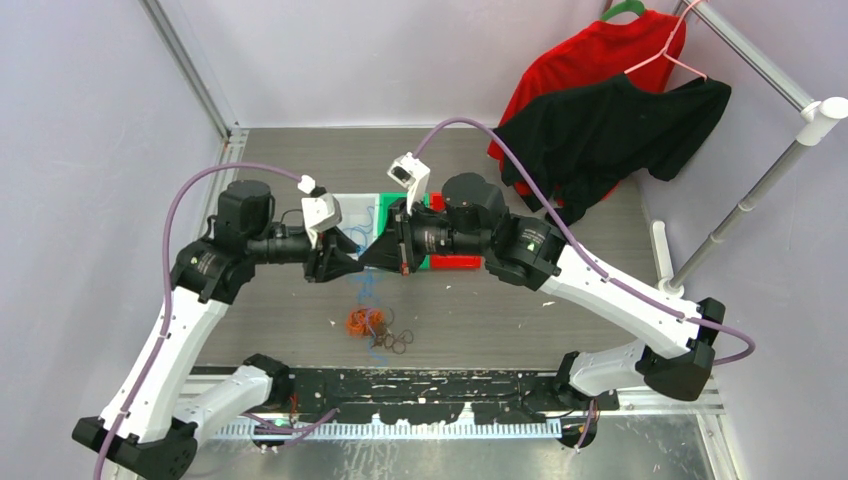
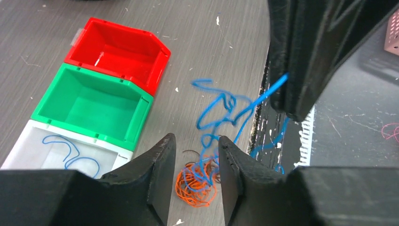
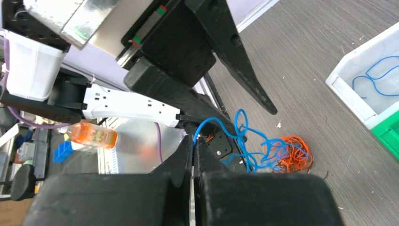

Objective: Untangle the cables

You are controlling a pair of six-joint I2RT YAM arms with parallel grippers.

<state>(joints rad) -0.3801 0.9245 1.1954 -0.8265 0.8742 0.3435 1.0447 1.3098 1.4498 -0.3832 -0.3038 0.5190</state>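
The cables lie tangled on the grey table: an orange bundle [image 1: 362, 322], dark loops [image 1: 396, 342] beside it, and a blue cable [image 1: 366, 290] rising out of them. My right gripper [image 3: 194, 140] is shut on the upper end of the blue cable [image 3: 244, 136], holding it above the orange bundle [image 3: 294, 153]. My left gripper [image 2: 195, 146] hovers over the pile with its jaws apart. The blue cable [image 2: 221, 108] and orange bundle [image 2: 195, 186] show in the gap between its fingers, and I cannot tell if the strand touches them. In the top view, both grippers [image 1: 345, 262] [image 1: 372, 258] meet tip to tip.
A white bin [image 2: 28, 150] holding loose blue cables [image 2: 70, 150], a green bin [image 2: 89, 106] and a red bin [image 2: 117, 52] stand in a row behind the pile. A red shirt [image 1: 600, 60] and a black shirt [image 1: 610, 130] hang on a rack at the back right.
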